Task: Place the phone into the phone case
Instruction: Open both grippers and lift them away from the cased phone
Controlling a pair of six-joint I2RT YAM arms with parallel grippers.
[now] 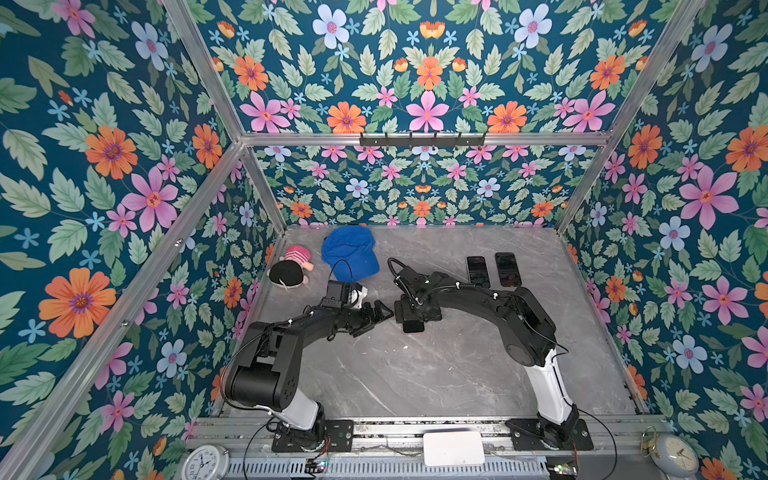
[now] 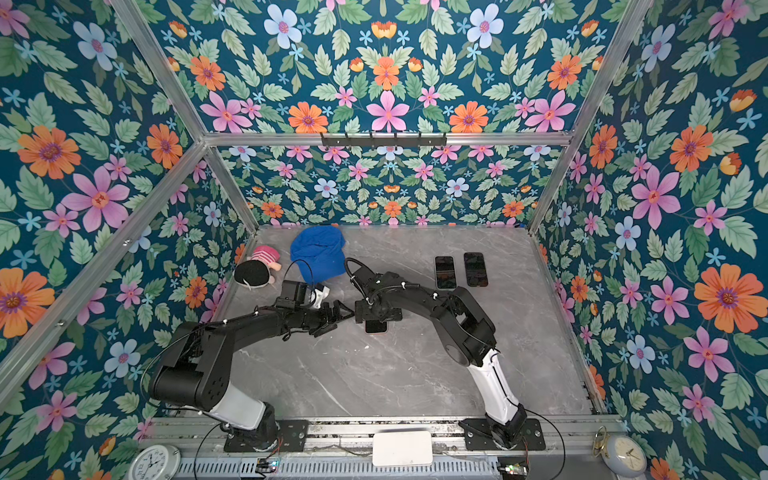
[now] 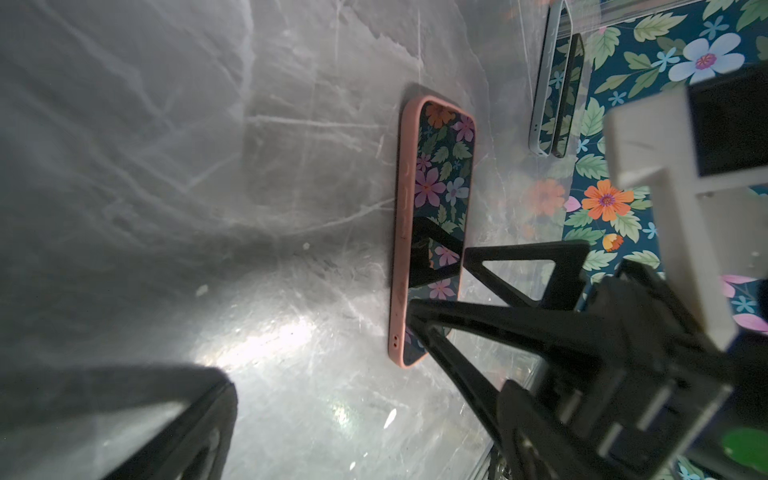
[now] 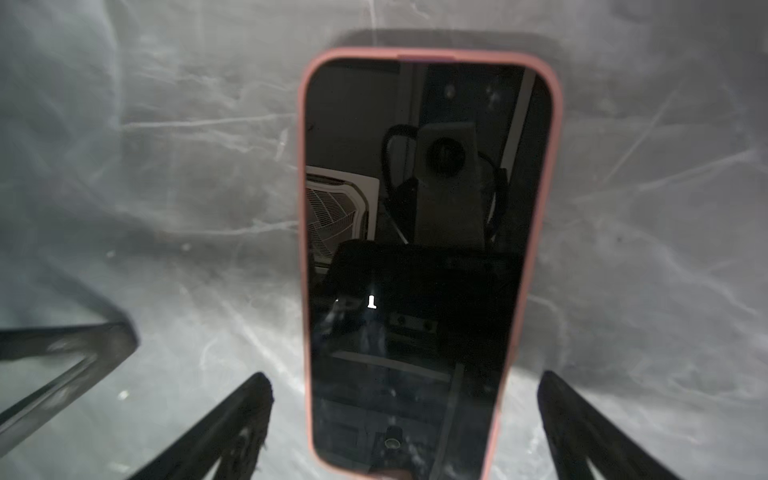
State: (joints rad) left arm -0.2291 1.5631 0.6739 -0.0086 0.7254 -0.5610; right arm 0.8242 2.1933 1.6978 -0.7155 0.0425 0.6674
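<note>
Phone [image 4: 415, 249] in case [image 4: 353, 54], flat on table [image 4: 166, 187]

The phone [image 4: 419, 249] is black, its screen dark, glossy and facing up. It sits fully inside the case [image 4: 552, 174], which is pink with a rim closed round every visible edge of the glass. The pair lies flat on the table [image 1: 415, 374], near its middle.

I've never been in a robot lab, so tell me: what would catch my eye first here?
The loud floral wallpaper on every wall hits first. Next, in the middle of the grey table, a phone in a pink case lies screen-up beneath the open right tool. Along the far edge sit a blue cap and a plush doll on the left, and two more dark phones on the right.
</note>
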